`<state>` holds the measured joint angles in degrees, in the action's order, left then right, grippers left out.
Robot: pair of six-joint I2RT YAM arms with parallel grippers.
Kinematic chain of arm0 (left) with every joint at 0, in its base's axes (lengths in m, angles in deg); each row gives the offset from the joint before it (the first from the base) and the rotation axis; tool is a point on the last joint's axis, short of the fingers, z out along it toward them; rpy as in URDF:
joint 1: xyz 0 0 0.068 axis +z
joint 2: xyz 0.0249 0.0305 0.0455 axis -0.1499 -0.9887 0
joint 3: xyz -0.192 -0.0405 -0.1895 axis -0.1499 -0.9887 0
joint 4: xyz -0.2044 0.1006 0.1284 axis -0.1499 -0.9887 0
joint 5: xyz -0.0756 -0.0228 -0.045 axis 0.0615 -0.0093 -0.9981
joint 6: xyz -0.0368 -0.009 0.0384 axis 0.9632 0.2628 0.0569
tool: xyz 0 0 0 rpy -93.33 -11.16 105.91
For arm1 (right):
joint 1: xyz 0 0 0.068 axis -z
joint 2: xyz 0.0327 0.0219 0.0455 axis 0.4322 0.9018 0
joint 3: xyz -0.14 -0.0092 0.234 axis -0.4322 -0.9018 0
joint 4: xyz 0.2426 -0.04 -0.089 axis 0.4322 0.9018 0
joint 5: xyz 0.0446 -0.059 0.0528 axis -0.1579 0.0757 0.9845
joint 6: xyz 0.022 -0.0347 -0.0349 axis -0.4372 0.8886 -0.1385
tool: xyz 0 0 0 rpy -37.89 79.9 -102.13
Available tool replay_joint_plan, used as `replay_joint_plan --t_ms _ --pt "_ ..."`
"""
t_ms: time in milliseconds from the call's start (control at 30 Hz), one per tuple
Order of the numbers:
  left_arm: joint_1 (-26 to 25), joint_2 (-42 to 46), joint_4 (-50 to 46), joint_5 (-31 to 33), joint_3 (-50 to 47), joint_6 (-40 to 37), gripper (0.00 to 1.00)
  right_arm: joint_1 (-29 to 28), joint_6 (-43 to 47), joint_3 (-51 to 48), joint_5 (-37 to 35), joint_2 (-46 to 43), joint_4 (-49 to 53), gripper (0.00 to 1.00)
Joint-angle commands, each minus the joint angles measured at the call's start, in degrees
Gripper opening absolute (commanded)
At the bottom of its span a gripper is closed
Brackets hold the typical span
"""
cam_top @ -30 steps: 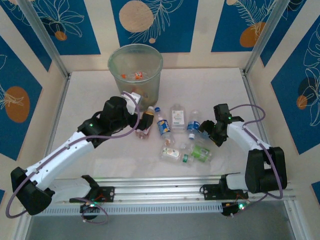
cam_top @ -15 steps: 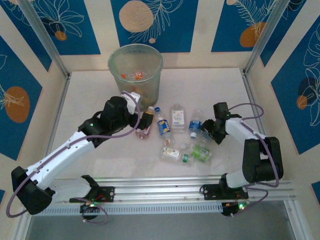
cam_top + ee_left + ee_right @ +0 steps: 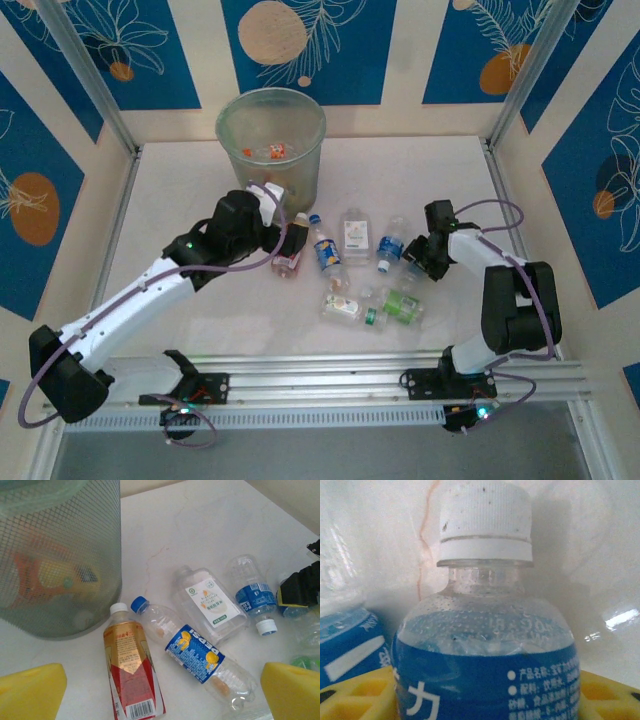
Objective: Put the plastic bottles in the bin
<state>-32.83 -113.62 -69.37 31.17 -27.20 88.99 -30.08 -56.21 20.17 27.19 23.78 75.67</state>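
Note:
The bin (image 3: 270,140) stands at the back with orange-labelled bottles inside; its mesh wall (image 3: 60,555) looms close in the left wrist view. My left gripper (image 3: 293,240) hangs open above a red-and-gold bottle (image 3: 131,672) and a Pepsi bottle (image 3: 195,652), both lying between its yellow fingers (image 3: 30,692). My right gripper (image 3: 412,258) is open, with a blue-label, white-capped bottle (image 3: 485,630) between its fingers (image 3: 610,695). A white-label bottle (image 3: 212,602) and another blue-label bottle (image 3: 255,597) lie in between.
A green-label bottle (image 3: 400,303) and a green-capped, white-label bottle (image 3: 342,305) lie nearer the front edge. Metal posts and patterned walls enclose the white table (image 3: 180,190) on three sides. The right gripper's black body (image 3: 300,587) sits at the right edge of the left wrist view.
My right gripper has slid left, onto the blue-label bottle. My left gripper has crept forward and right over the red-and-gold bottle.

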Motion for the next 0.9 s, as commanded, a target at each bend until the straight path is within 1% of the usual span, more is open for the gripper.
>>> replay_joint_plan --t_ms 0,167,267,333,467,567,733,867 --pt "-0.5 -0.7 0.1 2.1 2.7 1.1 1.0 0.3 2.4 2.4 -1.7 -4.1 2.1 0.54" --pt "-0.4 -3.0 -2.2 3.6 6.0 4.2 0.99 0.1 5.7 4.1 -3.8 -11.3 4.1 0.49" --pt "0.0 -5.8 -4.7 3.8 10.2 6.0 0.99 -1.1 8.8 4.8 -4.5 -17.2 4.4 0.47" --pt "0.5 -7.9 -6.4 2.7 13.8 7.4 1.0 -2.6 11.4 5.1 -4.6 -21.3 3.6 0.45" --pt "1.7 -12.5 -6.5 -5.1 20.8 8.9 1.0 -7.4 17.0 4.5 -4.8 -29.5 -0.4 0.45" --pt "1.7 -15.2 -4.2 -11.1 25.2 8.9 1.0 -11.4 20.5 3.9 -3.9 -33.4 -4.4 0.45" --pt "1.7 -19.1 -1.5 -19.4 32.5 10.6 0.98 -17.7 25.7 3.1 -2.7 -35.2 -11.2 0.45" --pt "1.7 -22.8 -2.5 -24.3 38.2 11.3 0.93 -22.9 29.1 3.3 -2.4 -35.0 -16.8 0.46"
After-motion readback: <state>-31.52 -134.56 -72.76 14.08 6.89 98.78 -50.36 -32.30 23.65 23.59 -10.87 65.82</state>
